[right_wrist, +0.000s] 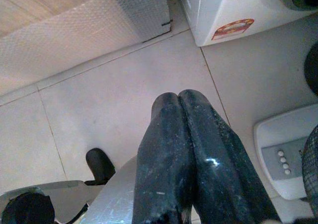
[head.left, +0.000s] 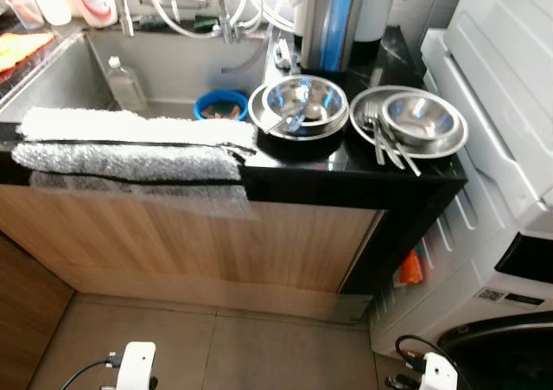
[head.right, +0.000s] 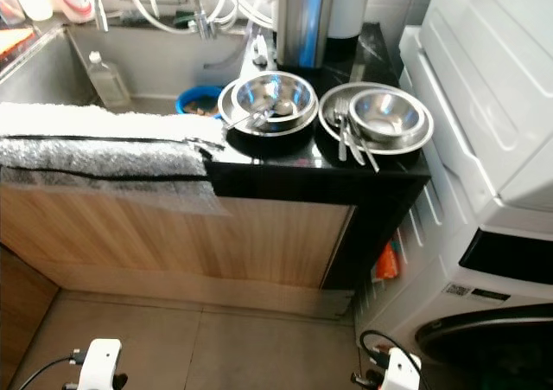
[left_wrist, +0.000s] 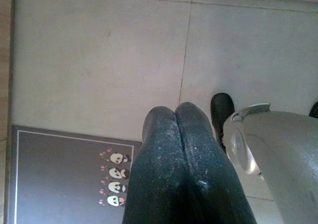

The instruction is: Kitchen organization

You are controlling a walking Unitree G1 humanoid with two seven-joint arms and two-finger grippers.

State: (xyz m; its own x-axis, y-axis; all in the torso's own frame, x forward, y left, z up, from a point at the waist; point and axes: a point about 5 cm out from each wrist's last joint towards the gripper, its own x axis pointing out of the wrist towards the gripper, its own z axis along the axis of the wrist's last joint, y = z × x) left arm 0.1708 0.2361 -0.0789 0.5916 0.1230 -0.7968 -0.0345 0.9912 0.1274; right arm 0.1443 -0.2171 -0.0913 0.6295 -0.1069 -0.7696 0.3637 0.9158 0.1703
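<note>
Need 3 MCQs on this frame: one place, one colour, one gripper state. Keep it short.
1. Where do the forks lie?
A. in the sink
B. on the plate under the right-hand steel bowl
C. on the floor
2. What colour is the small bowl in the sink?
A. blue
B. red
C. yellow
3. How are the left gripper fingers?
A. wide open
B. pressed together, holding nothing
C. clamped on a fork

Key: 1 B, the forks rest across the plate rim beside the bowl. 2 A, its rim is blue. 3 B, the wrist view shows the tips touching above bare floor.
</note>
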